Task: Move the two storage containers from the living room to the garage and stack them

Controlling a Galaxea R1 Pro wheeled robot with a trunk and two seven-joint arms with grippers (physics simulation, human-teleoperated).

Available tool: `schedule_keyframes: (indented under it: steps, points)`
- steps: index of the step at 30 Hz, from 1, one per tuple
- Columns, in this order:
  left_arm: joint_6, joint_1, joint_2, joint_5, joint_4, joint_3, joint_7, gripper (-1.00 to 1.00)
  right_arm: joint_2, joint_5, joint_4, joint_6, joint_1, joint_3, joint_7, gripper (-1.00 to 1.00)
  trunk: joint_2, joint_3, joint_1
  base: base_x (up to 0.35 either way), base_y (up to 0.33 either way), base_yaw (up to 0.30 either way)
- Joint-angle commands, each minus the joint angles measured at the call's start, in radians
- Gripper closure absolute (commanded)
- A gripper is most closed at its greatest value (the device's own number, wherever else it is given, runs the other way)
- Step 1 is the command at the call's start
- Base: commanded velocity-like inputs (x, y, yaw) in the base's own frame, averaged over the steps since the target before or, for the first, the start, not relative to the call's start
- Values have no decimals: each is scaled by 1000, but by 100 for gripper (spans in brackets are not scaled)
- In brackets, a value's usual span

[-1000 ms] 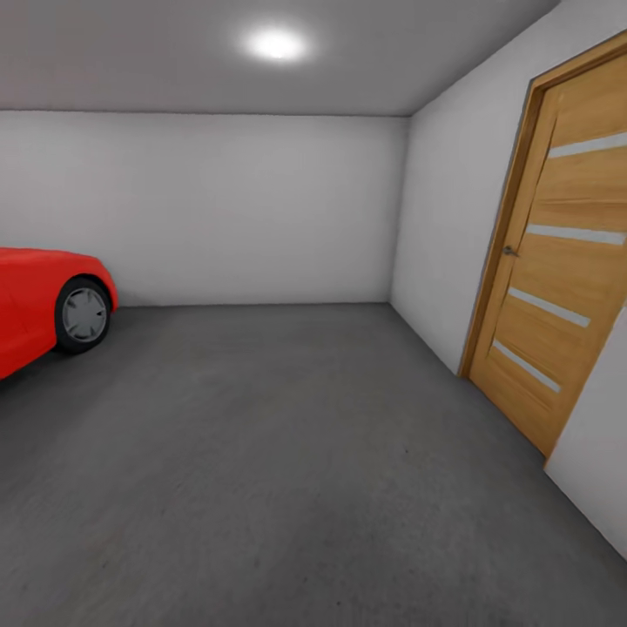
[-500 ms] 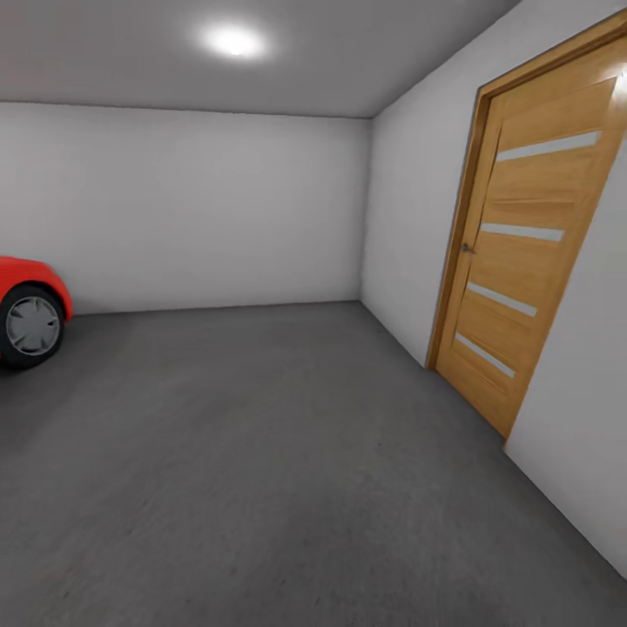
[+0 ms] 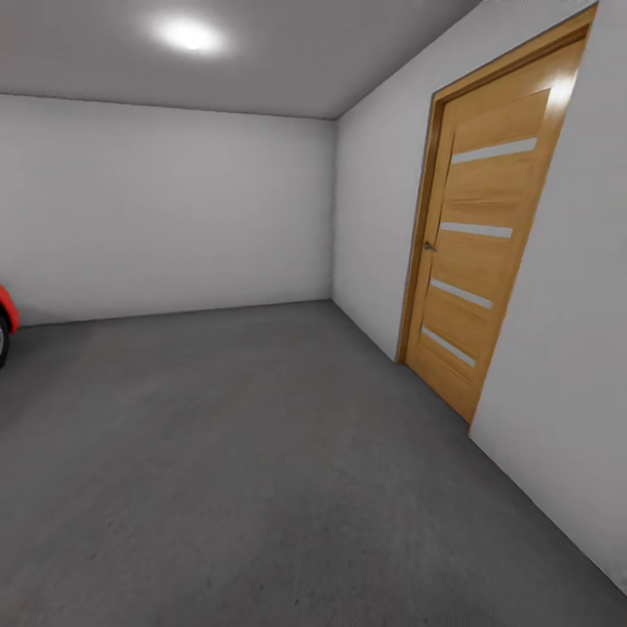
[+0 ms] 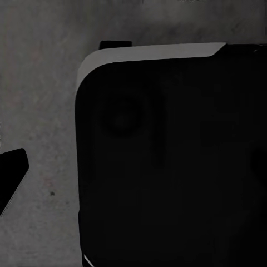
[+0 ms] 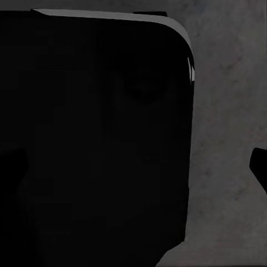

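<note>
Garage: dark grey mottled floor (image 3: 261, 470) lay bare ahead in the head view, white walls (image 3: 165, 218) around it. Sliver of red car (image 3: 5, 313) at the left edge. Wooden door (image 3: 475, 252) with pale strips stood shut in the right wall; round ceiling light (image 3: 187, 35) lit. Wrist views: a black robot base (image 4: 172, 161) over the floor, one dark fingertip (image 4: 11, 175) beside it; finger spacing could not be told.
</note>
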Motion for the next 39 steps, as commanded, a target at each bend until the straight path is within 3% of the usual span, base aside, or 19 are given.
schedule_keyframes:
  steps: [1, 12, 39]
  points:
    - [-3, 0, 0, 1, 0, 0, 0, -100, 0, -1, 1, -4, -1, -1, 0, -100, 0, -1, 0, 0, 0, -236]
    - [-3, 0, 0, 1, 0, 0, -1, -100, -1, -1, 1, -4, -1, -2, 0, -100, 0, -1, 0, 89, 0, -147]
    - [-1, 0, 1, 1, -2, -2, -11, -100, 1, -1, 1, -1, -1, -2, 0, -100, 0, -1, 0, 332, 126, -1]
